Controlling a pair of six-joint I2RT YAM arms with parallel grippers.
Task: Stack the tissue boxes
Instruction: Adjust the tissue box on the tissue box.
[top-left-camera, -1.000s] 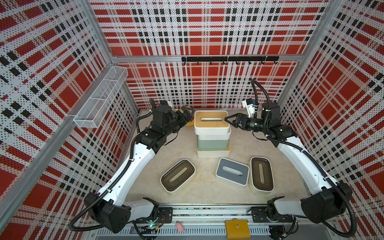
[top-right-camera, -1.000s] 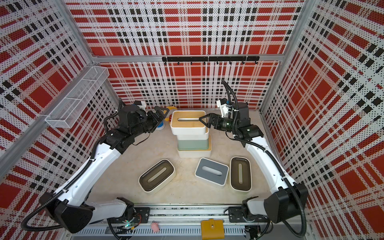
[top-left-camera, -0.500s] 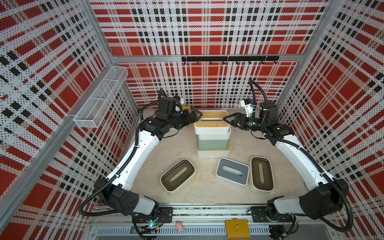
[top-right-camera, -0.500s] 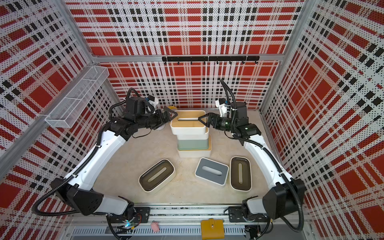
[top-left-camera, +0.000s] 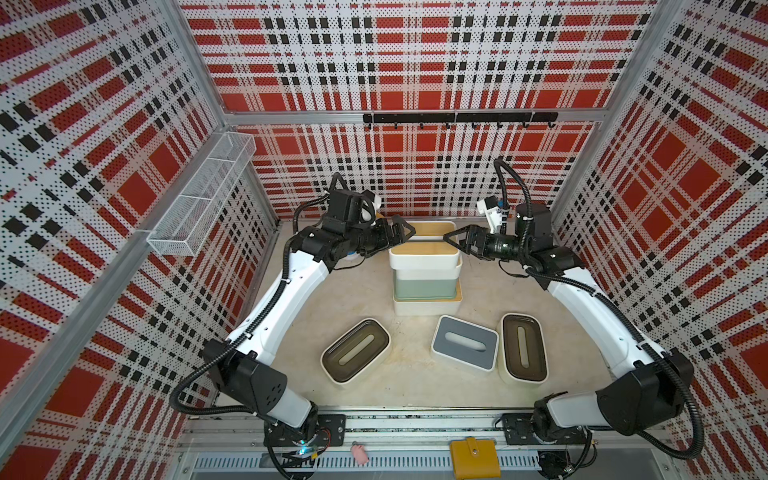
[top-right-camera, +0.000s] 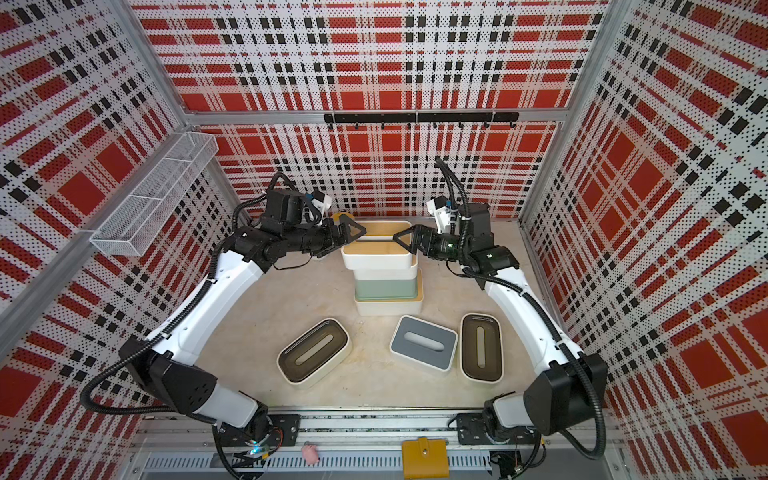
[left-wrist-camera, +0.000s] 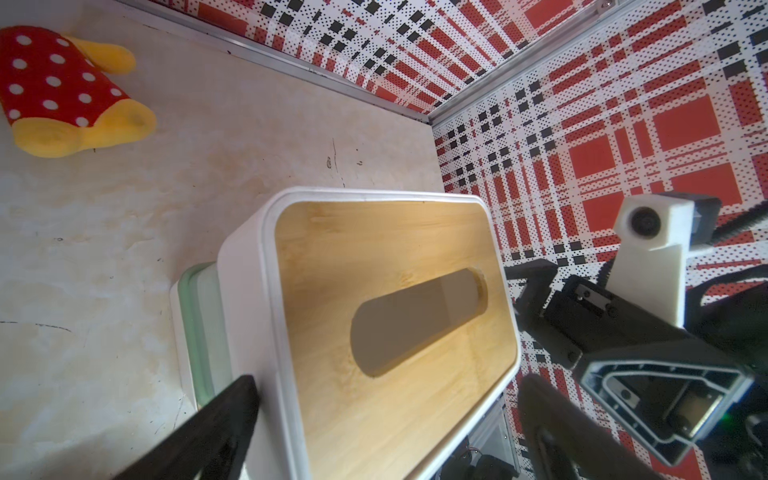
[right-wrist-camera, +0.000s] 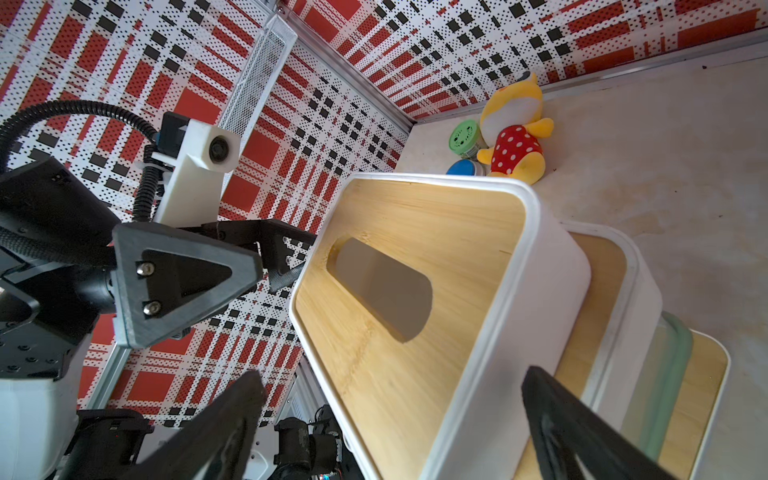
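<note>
Four tissue boxes (top-left-camera: 426, 286) are stacked; the top bamboo-lidded box (top-left-camera: 424, 254) sits between the left claw (top-left-camera: 405, 235) and the right claw (top-left-camera: 451, 242), both spread open and empty. Three more, two dark-brown-lidded boxes (top-left-camera: 355, 356) and a grey-lidded box (top-left-camera: 464, 342), lie unstacked, well apart from both claws.

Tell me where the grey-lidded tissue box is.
In both top views the grey-lidded box lies on the robot's side of the stack, slightly to the robot's right, between the left dark-lidded box and the right dark-lidded box, nearer the latter.
</note>
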